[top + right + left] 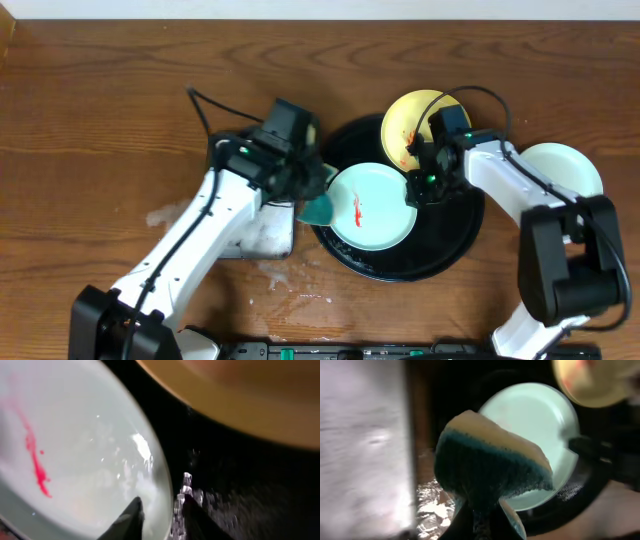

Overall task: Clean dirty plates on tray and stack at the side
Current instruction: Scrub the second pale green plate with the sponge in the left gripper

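Jaws of the left gripper (308,188) are clamped on the sponge (490,470) just beside the smeared mint plate (385,215) on the tray (452,240), its rim straddled by the right gripper (162,510) (whether pinched cannot be told), so the red streak (357,208) should be wiped flat and lightly.

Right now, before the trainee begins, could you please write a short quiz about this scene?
1. True or false: the left claw holds a sponge.
2. How many plates lie on the black tray? A: one. B: two. C: three.
3. Fill in: the smear on the mint plate is ___.

Key:
1. True.
2. B: the mint plate and the yellow plate.
3. Red.
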### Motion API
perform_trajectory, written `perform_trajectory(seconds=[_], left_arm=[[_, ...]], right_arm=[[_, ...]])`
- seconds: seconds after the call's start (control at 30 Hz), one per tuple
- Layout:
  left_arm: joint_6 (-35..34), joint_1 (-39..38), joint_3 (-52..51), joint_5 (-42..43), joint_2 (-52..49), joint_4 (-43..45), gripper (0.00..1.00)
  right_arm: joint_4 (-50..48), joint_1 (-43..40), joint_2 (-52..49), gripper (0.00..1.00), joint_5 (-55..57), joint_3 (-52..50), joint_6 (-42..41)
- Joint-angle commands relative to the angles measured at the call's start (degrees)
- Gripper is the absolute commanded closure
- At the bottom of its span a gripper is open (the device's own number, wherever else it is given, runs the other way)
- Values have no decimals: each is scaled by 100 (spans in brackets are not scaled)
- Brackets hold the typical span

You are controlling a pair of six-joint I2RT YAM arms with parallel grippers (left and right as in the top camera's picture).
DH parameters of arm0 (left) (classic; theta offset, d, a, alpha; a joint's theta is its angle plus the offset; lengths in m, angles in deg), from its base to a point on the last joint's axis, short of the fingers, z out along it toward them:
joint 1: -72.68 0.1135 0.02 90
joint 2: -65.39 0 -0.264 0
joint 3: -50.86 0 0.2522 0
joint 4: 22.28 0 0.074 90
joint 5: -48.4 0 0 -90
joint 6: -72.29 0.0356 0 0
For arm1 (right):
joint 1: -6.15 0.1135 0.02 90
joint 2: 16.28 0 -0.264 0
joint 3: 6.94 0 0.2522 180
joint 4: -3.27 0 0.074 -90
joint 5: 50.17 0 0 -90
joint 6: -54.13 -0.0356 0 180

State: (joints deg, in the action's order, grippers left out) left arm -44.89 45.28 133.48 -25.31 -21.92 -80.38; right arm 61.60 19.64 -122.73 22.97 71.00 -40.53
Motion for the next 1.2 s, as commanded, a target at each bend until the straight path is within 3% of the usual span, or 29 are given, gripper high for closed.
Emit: perform_trajectory(seconds=[0.0, 0.07, 0.43, 0.6, 0.77, 1.0, 1.17], left_arm=[[-293, -249, -35, 103, -173, 223, 93], [-457, -393, -35, 105, -334, 409, 93], [-1515, -1235, -35, 343, -1985, 2109, 93], [-1556, -1399, -35, 407, -2662, 2527, 93], [-1554, -1220, -33, -909, -2885, 1690, 93], [-1213, -1038, 155, -3580, -2798, 153, 93], [-942, -1045, 157, -3814, -2798, 114, 93]], right_arm=[[-96, -17, -254, 89, 57, -13, -109], [-111, -17, -354, 99, 122, -13, -140], [-26, -17, -391, 99, 293, -13, -302], [44, -17, -391, 99, 291, -13, -302], [109, -17, -391, 99, 291, -13, -299], [107, -17, -391, 99, 293, -13, -299], [111, -17, -391, 99, 295, -13, -299]])
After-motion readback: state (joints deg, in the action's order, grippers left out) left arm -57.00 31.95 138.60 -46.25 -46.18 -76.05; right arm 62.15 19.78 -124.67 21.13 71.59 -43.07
